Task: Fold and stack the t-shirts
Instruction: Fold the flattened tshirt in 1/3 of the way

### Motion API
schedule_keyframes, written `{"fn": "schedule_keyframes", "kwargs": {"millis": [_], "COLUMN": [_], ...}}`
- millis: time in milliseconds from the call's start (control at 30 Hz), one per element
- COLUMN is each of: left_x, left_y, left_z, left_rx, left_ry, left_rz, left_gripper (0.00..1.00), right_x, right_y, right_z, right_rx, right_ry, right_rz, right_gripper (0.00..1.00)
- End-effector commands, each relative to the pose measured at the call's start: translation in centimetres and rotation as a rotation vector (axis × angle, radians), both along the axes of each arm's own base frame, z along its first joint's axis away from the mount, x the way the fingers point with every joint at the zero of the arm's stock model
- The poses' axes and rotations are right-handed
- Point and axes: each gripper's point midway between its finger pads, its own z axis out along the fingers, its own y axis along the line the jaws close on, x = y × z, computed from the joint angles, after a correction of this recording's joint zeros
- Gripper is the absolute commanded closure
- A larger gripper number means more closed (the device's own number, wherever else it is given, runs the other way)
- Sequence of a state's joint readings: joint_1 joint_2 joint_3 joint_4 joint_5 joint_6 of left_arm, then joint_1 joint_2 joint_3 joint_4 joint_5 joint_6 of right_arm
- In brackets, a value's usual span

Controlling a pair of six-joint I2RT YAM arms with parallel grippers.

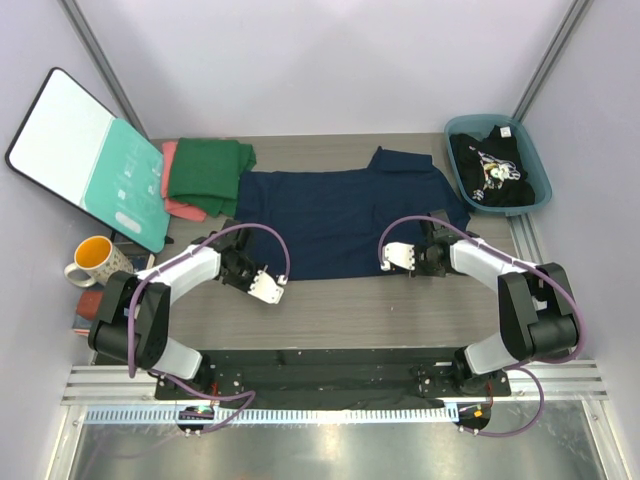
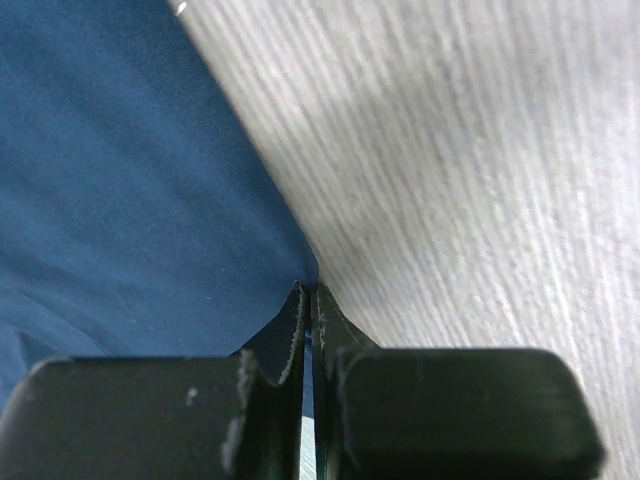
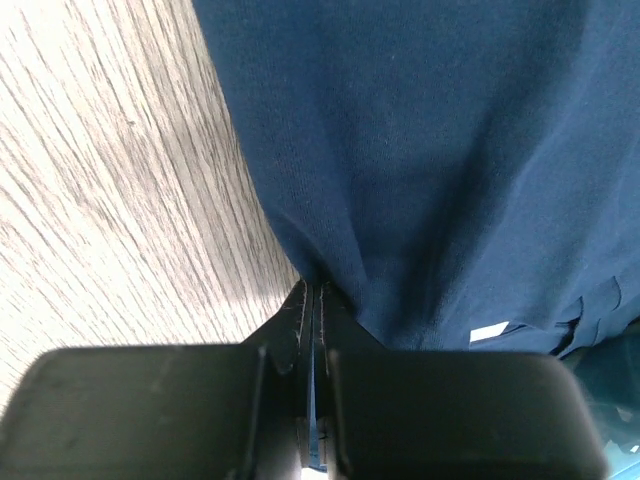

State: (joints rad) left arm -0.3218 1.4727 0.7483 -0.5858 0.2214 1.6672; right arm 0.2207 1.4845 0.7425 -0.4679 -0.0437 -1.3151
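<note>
The navy t-shirt (image 1: 340, 215) lies spread flat in the middle of the table. My left gripper (image 1: 274, 286) is shut on its near left hem corner; in the left wrist view the gripper (image 2: 308, 292) pinches the navy t-shirt (image 2: 120, 200). My right gripper (image 1: 389, 260) is shut on the near right hem; in the right wrist view the gripper (image 3: 313, 287) pinches the navy t-shirt (image 3: 420, 150). A folded dark green t-shirt (image 1: 207, 173) lies on a salmon-pink t-shirt (image 1: 171, 186) at the back left. A black t-shirt with white print (image 1: 492, 168) sits in a basket.
A teal basket (image 1: 537, 168) stands at the back right. A teal-and-white board (image 1: 95, 155) leans at the back left. A yellow mug (image 1: 92, 260) stands at the left edge. Bare wood-grain table (image 1: 340, 310) lies between the shirt and the arm bases.
</note>
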Motion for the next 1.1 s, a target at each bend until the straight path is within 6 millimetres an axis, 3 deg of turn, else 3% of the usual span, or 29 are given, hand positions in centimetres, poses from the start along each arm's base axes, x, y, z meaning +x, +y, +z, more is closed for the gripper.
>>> {"fn": "schedule_keyframes", "kwargs": {"millis": [0,367,567,633,867,900,933,1000,1067], "left_x": [-3.6,-7.4,-9.9,-10.8,-15.7,-15.9,-16.0,-15.9,-15.6], "left_y": [0.8,1.7,2.0,2.0,2.8,2.7,2.7,2.4,2.3], "left_z": [-0.1,1.8,2.6,3.1,4.2,4.3,4.3,4.6,5.0], "left_rx": [0.031,0.042,0.031,0.016,0.0,-0.006,-0.013,-0.037,-0.047], "left_ry": [0.143,0.227,0.278,0.278,0.358,0.35,0.342,0.306,0.275], "left_rz": [-0.013,-0.022,-0.032,-0.047,-0.125,-0.133,-0.138,-0.132,-0.124], "left_gripper": [1.0,1.0,1.0,1.0,1.0,0.96,0.75,0.56,0.46], "right_x": [-2.3,-5.0,-8.4,-10.4,-15.5,-15.9,-16.1,-16.7,-16.6], "right_y": [0.1,1.2,1.6,1.5,2.1,2.1,2.2,2.3,2.4], "right_z": [-1.3,1.4,2.9,2.9,4.0,4.0,4.0,4.3,5.0], "right_rx": [0.004,0.049,0.045,0.035,0.05,0.046,0.049,0.058,0.067], "right_ry": [0.103,0.189,0.251,0.293,0.352,0.361,0.364,0.381,0.381], "right_rz": [0.018,0.092,0.192,0.234,0.378,0.391,0.39,0.391,0.387], "right_gripper": [0.99,0.99,0.99,0.99,0.98,0.79,0.63,0.41,0.38]}}
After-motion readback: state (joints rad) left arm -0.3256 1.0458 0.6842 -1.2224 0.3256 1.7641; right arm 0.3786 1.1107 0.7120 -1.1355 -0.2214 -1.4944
